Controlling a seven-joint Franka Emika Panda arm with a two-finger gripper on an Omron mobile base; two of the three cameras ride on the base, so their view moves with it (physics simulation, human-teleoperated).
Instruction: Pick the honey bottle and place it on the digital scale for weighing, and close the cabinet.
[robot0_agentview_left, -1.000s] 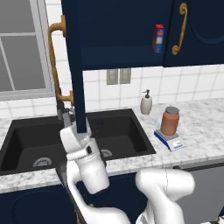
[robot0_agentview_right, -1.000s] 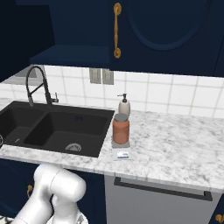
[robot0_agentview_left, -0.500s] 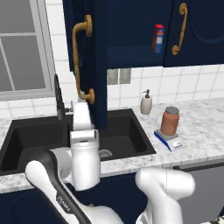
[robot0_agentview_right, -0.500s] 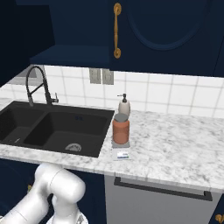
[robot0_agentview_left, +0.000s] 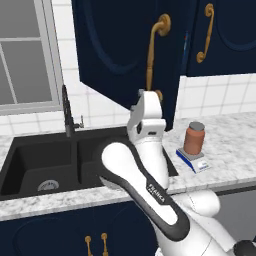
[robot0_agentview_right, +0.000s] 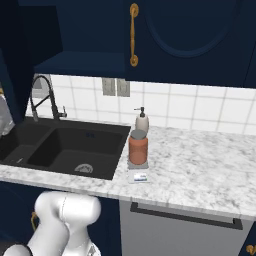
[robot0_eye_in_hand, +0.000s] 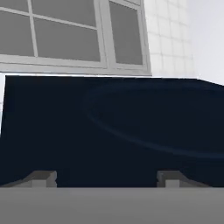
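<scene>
Honey bottle (robot0_agentview_left: 194, 138) sits on digital scale (robot0_agentview_left: 193, 159), cabinet (robot0_agentview_left: 125, 55) door ajar, gripper (robot0_eye_in_hand: 105, 177) jaws spread empty against it; glancing push risks slipping off, leaving it unclosed.

Marble-patterned worktop (robot0_agentview_right: 200, 170) with a black inset sink (robot0_agentview_right: 65, 147); directly on it stand the digital scale (robot0_agentview_right: 138, 170) and, behind it, a cream soap dispenser (robot0_agentview_right: 142, 121) near the tiled wall.

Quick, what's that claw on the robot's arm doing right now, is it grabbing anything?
Gripper: open, fingers apart, holding nothing; it faces the navy cabinet door at close range.
</scene>
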